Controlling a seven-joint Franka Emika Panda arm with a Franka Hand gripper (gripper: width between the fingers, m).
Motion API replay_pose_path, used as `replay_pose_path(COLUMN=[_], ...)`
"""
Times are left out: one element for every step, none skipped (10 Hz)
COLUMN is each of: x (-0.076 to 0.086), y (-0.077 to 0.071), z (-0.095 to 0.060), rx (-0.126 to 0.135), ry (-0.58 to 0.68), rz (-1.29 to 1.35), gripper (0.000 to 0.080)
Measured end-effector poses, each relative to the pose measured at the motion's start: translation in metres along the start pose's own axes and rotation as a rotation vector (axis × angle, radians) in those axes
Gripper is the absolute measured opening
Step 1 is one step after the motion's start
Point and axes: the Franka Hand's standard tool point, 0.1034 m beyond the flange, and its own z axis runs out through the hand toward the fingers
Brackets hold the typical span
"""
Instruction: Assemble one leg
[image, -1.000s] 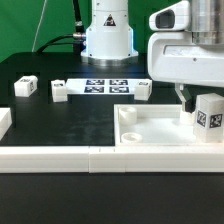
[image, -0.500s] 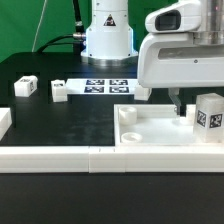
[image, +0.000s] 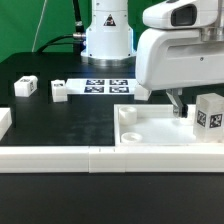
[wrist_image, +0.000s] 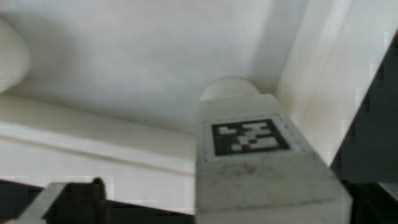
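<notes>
A leg (image: 210, 114), a small white block with a tag on its face, stands upright in the corner of the large white tray piece (image: 150, 130) at the exterior view's right. My gripper (image: 188, 105) hangs just beside it, with one dark finger (image: 180, 104) showing to the leg's left. In the wrist view the leg (wrist_image: 253, 150) stands between my gripper's (wrist_image: 228, 202) dark fingertips (wrist_image: 71, 202), nearer to one and with a wide gap to the other. The gripper is open and holds nothing.
Three more legs lie on the black table: two at the left (image: 25, 87) (image: 59, 92) and one by the tray (image: 143, 90). The marker board (image: 105, 86) lies before the arm's base. Long white border bars (image: 60, 156) run along the front edge.
My gripper has shifted a little toward the exterior view's left. The leg on the tray piece has stayed where it was.
</notes>
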Motion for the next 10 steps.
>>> replay_pose_path(x=[-0.0001, -0.0002, -0.0003, -0.0004, -0.0005, -0.0006, -0.0006, -0.0007, -0.0008, -0.0009], y=[0.0002, 0.0002, 0.0002, 0.0001, -0.0003, -0.0011, -0.0022, -0.0028, -0.0035, -0.0031], z=[0.0002, 0.0004, 0.0006, 0.0008, 0.0009, 0.0011, 0.0013, 0.0014, 0.0015, 0.0015], rx=[0.000, 0.000, 0.000, 0.000, 0.002, 0.003, 0.005, 0.008, 0.009, 0.010], ry=[0.000, -0.001, -0.001, -0.001, -0.001, -0.002, -0.003, -0.005, -0.005, -0.006], rz=[0.000, 0.000, 0.000, 0.029, 0.067, 0.196, 0.320, 0.459, 0.558, 0.667], gripper=[0.0526, 0.0389, 0.0290, 0.0290, 0.0291, 0.0291, 0.0291, 0.0291, 0.0291, 0.0291])
